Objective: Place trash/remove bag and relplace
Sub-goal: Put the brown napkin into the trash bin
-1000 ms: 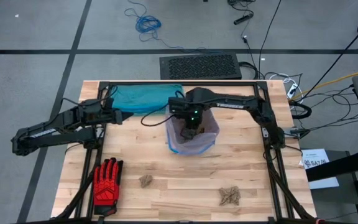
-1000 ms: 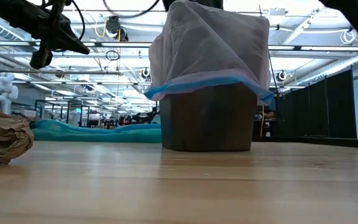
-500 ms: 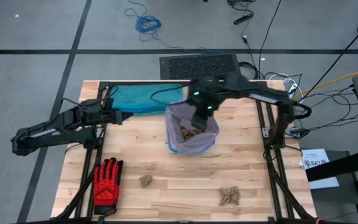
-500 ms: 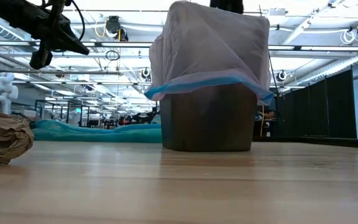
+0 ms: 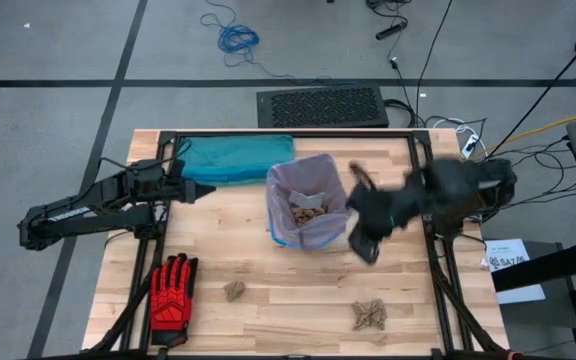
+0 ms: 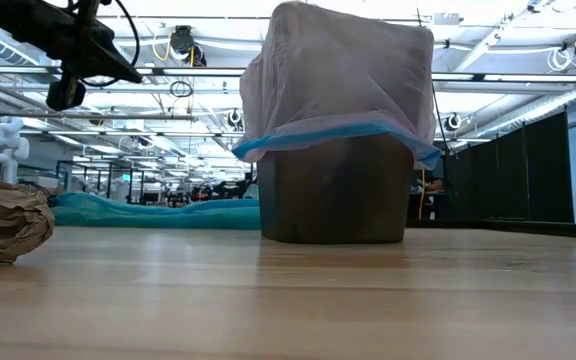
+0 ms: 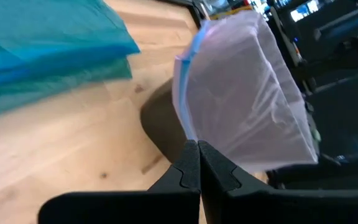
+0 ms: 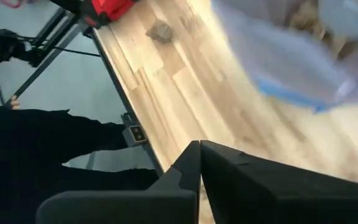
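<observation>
The bin (image 5: 308, 235) stands mid-table, lined with the pale lavender bag (image 5: 320, 170), whose top is folded over the rim (image 6: 338, 135). Several tan paper wads of trash (image 5: 306, 212) lie inside it. More trash lies on the table: one wad (image 5: 234, 290) and another (image 5: 370, 315) near the front edge. My right gripper (image 5: 364, 246) hangs blurred above the table just right of the bin, shut (image 8: 199, 163) and holding nothing. My left gripper (image 5: 204, 190) hovers left of the bin, shut (image 7: 199, 163) and holding nothing.
A teal plastic bag (image 5: 233, 158) lies flat at the far left of the table. A red-and-black glove (image 5: 172, 298) lies at the near left. In the low view a paper wad (image 6: 3, 220) sits close at the left. A person in dark clothes (image 8: 48, 146) stands beside the table.
My right gripper has risen out of the bin and swung fast toward the table's right and near edges, turning as it went. Paper wads that it covered now show inside the bag. The bin and bag have stayed in place.
</observation>
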`<control>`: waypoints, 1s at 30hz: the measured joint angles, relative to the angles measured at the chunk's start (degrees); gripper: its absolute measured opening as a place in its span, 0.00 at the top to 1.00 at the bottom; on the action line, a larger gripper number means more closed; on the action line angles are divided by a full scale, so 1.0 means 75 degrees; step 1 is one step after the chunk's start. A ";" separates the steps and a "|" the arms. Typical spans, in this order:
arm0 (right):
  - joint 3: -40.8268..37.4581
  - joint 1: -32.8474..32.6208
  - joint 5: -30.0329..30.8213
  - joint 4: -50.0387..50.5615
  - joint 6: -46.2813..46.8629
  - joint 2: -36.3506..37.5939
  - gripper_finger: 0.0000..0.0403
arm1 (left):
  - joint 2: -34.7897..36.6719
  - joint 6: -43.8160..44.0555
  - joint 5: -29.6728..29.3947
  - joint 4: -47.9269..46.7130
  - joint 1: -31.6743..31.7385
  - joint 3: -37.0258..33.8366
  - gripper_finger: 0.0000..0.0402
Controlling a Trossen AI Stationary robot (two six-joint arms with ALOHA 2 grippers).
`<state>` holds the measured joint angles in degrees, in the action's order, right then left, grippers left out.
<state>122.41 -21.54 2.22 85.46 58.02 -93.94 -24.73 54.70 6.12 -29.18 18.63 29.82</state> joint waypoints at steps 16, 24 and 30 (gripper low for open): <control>-0.0003 -0.3209 0.0117 0.0139 0.3943 -0.3181 0.95 | 0.0000 -0.0971 0.1833 -0.0018 0.0007 0.0000 1.00; -0.0006 -0.3287 -0.0451 0.0616 0.3771 -0.4629 0.72 | 0.0000 -0.0997 0.2004 -0.0045 0.0007 0.0000 1.00; -0.0006 -0.3081 -0.1054 0.0602 0.3348 -0.5416 0.52 | 0.0000 -0.0997 0.2253 -0.0051 0.0007 0.0000 1.00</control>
<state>122.37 -44.65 -5.68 89.97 83.12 -134.56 -24.73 47.22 23.02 -29.56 18.68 29.82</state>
